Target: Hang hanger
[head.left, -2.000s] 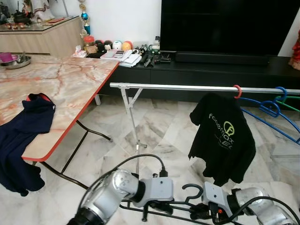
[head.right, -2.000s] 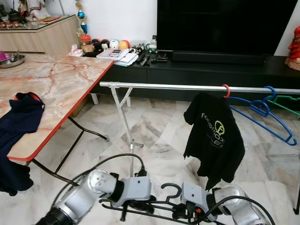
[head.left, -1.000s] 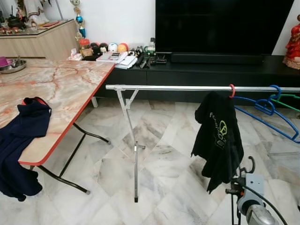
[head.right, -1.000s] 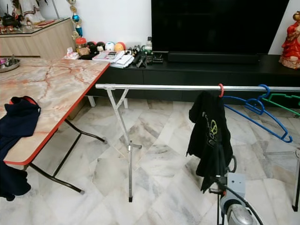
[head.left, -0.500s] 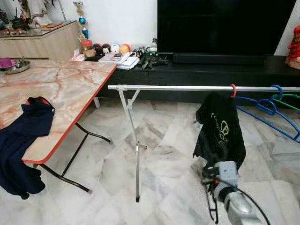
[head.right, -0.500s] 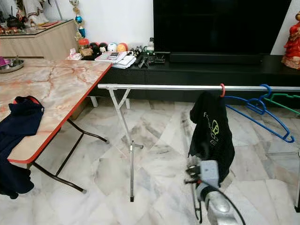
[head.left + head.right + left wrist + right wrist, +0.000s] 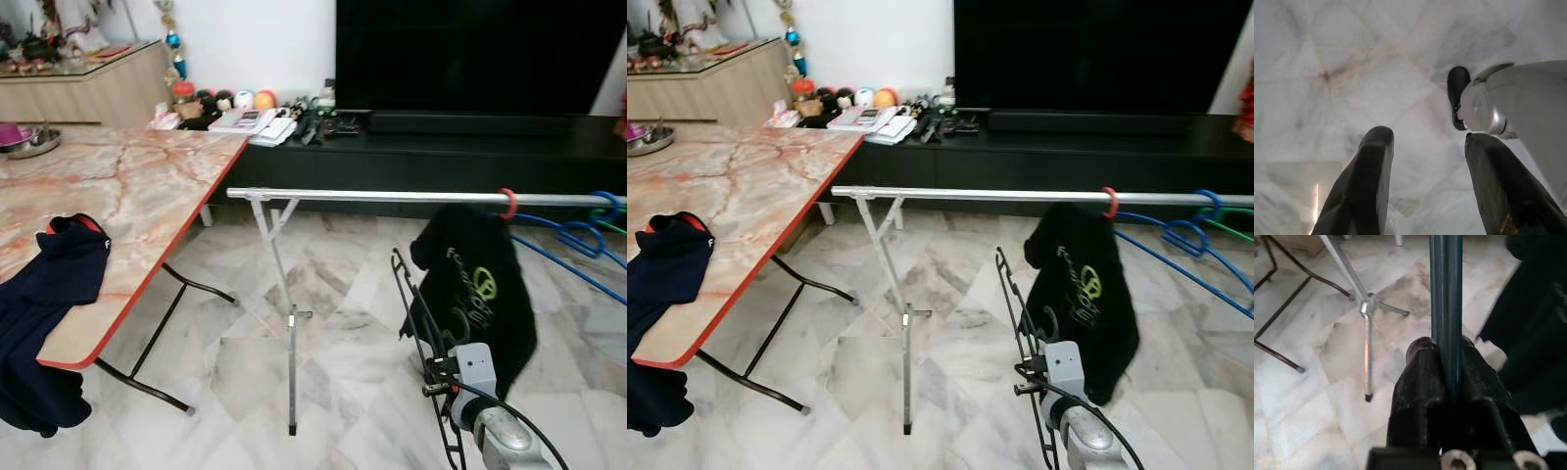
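A black wire hanger (image 7: 409, 299) stands on edge in my right gripper (image 7: 438, 375), its frame rising above the fingers to just under the silver rail (image 7: 372, 196). The right wrist view shows the fingers (image 7: 1422, 367) shut on the hanger's bar (image 7: 1445, 284). The hanger is just left of a black t-shirt (image 7: 477, 289) that hangs from a red hanger hook (image 7: 507, 203) on the rail. My left gripper (image 7: 1422, 139) points down at the marble floor, open, with nothing between its fingers.
Blue and green hangers (image 7: 588, 235) hang at the rail's right end. The rail's folding leg (image 7: 289, 323) stands left of my gripper. A marble-topped table (image 7: 147, 186) with a navy garment (image 7: 49, 304) is on the left. A black TV console (image 7: 441, 147) runs behind.
My right gripper has swung the black hanger up, so its frame now stands above the fingers beside the shirt. Two seconds ago both grippers held it low; the left has let go.
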You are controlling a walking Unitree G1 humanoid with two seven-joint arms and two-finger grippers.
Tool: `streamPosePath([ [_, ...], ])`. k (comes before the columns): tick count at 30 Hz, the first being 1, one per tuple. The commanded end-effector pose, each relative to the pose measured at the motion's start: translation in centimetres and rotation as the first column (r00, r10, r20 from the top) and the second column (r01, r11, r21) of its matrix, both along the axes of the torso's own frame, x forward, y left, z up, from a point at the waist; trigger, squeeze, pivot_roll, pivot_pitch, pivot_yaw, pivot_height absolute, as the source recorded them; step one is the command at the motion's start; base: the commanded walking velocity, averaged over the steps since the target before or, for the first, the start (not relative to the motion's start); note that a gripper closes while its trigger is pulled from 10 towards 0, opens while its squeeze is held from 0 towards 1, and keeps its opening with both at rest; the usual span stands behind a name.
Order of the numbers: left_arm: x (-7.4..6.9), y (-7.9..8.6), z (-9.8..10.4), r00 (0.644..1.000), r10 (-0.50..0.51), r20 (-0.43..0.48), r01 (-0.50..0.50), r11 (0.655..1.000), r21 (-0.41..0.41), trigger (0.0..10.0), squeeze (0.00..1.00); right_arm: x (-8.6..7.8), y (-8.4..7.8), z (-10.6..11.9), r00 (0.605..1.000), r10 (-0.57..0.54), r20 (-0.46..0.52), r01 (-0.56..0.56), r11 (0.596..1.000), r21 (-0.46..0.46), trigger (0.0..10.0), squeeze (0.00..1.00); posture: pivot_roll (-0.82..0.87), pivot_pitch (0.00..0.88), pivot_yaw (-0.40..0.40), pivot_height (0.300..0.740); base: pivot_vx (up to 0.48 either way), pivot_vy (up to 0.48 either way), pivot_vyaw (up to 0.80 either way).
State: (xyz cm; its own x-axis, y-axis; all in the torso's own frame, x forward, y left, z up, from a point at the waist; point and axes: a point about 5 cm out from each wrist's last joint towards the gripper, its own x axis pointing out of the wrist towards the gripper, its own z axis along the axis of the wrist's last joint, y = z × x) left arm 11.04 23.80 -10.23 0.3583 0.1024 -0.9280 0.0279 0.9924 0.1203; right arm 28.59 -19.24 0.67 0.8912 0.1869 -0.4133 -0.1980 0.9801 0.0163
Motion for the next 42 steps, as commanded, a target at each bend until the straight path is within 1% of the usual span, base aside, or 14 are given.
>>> streamPosePath([
  [1,-0.1,0.0,-0.1,1.000,-0.007,-0.008,0.007,1.000,0.004,10.0,0.00,-0.3,-0.4,-0.2,1.000,-0.004,-0.015,0.004,1.000,-0.009,10.0,0.00,0.09,0.000,0.039,0.740,0.390,0.000,0.00],
  [4,-0.2,0.1,0.0,1.000,-0.006,-0.009,0.006,1.000,0.005,10.0,0.00,-0.2,0.0,-0.2,1.000,0.020,-0.019,-0.020,1.000,-0.009,10.0,0.00,0.09,0.000,0.038,0.740,0.399,0.000,0.00],
  [13,0.0,0.4,0.1,1.000,-0.023,-0.007,0.023,1.000,0.009,10.0,0.00,0.1,0.2,0.0,1.000,0.023,-0.012,-0.023,1.000,-0.009,10.0,0.00,0.08,0.000,0.042,0.740,0.407,0.000,0.00],
  [16,0.0,0.4,0.1,1.000,-0.027,-0.007,0.027,1.000,0.009,10.0,0.00,0.1,0.2,0.0,1.000,0.020,-0.014,-0.021,1.000,-0.009,10.0,0.00,0.08,0.000,0.044,0.740,0.409,0.000,0.00],
  [22,0.2,0.5,0.2,0.999,-0.047,-0.017,0.047,0.999,0.010,10.0,0.00,0.6,0.4,0.2,1.000,-0.004,-0.009,0.004,1.000,0.006,10.0,0.00,0.08,0.000,0.050,0.740,0.376,0.000,0.00],
  [25,0.3,0.4,0.2,0.998,-0.065,-0.016,0.065,0.998,0.007,10.0,0.00,1.2,0.7,0.8,1.000,-0.012,0.009,0.012,1.000,0.019,10.0,0.00,0.09,0.000,0.051,0.740,0.000,0.000,0.00],
  [27,0.3,0.5,0.2,0.998,-0.059,-0.015,0.059,0.998,0.006,10.0,0.00,1.5,0.8,1.0,0.999,-0.031,0.018,0.031,0.999,0.023,10.0,0.00,0.09,0.000,0.051,0.740,0.000,0.000,0.00],
  [30,0.4,0.4,0.2,0.998,-0.066,-0.022,0.066,0.998,0.009,10.0,0.00,1.9,1.1,1.2,0.999,-0.022,0.023,0.022,1.000,0.022,10.0,0.00,0.09,0.000,0.051,0.740,0.000,0.000,0.00],
  [34,0.8,-0.2,0.1,0.997,-0.071,-0.017,0.071,0.997,-0.002,10.0,0.00,2.7,1.6,2.0,0.998,-0.028,0.054,0.026,0.999,0.034,10.0,0.00,0.10,0.000,0.050,0.740,0.000,0.000,0.00],
  [38,0.9,-0.5,0.1,0.996,-0.089,-0.017,0.088,0.996,-0.008,10.0,0.00,2.9,1.7,2.3,0.997,-0.039,0.072,0.037,0.999,0.029,10.0,0.00,0.10,0.000,0.047,0.740,0.000,0.000,0.00],
  [42,1.1,-0.3,0.2,0.995,-0.101,-0.015,0.100,0.995,-0.007,10.0,0.00,2.6,1.6,1.9,0.996,-0.058,0.063,0.057,0.998,0.026,10.0,0.00,0.10,0.000,0.046,0.740,0.000,0.000,0.00],
])
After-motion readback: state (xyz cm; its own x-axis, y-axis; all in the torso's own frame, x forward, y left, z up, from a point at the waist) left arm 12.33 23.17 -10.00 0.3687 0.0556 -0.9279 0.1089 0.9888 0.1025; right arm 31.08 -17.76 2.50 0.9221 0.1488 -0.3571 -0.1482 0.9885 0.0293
